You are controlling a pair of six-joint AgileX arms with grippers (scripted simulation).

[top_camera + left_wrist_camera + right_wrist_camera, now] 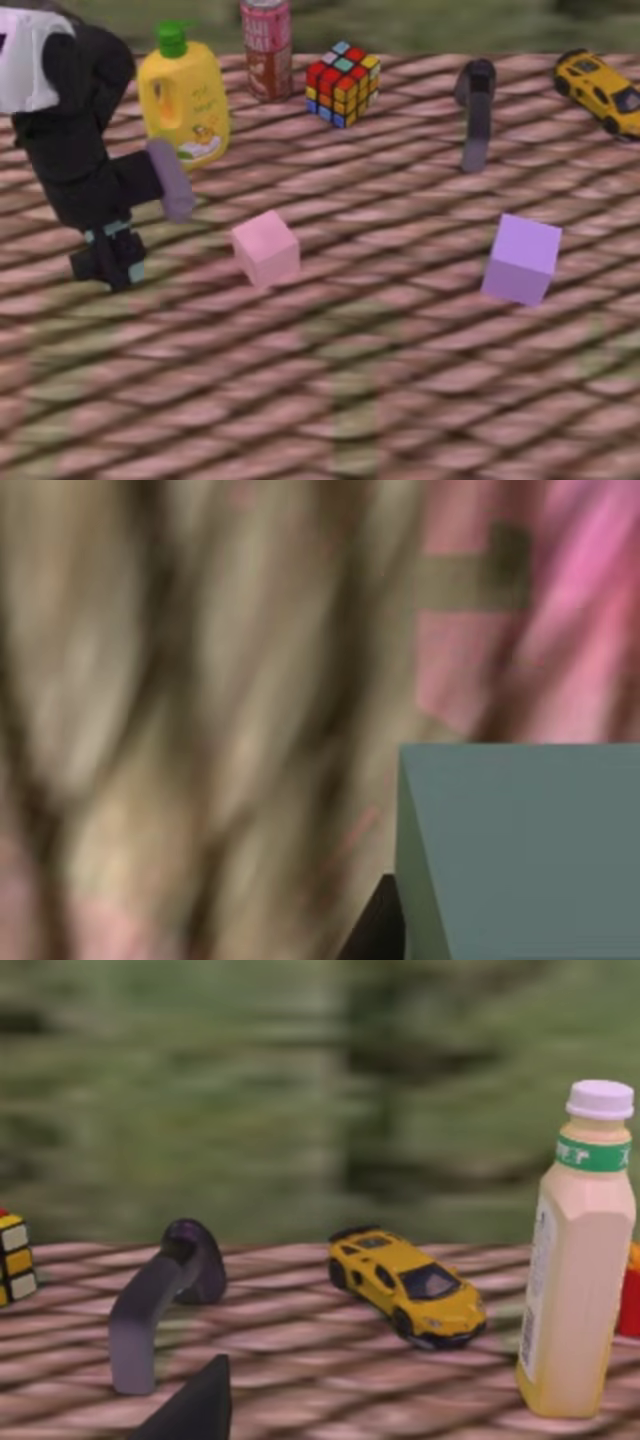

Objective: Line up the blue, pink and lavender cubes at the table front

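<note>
Top view shows the left arm's tool [108,262] low at the left of the frame, over the woven surface [400,400]. Its fingers show teal, and the left wrist view fills its lower right with a grey-blue block face, the blue cube [520,850], pressed close to the camera; the tool seems clenched on that cube. The pink cube [266,248] sits just right of the tool, near the frame's centre. The lavender cube [522,258] stands well apart at the right. Along the upper edge stand a yellow bottle [184,100], a red can [266,45], a puzzle cube [342,83], a dark curved handle [476,110] and a yellow toy car [600,90]. The right arm's tool does not appear from above; the right wrist view shows only a dark fingertip [195,1405], so its state cannot be told.
</note>
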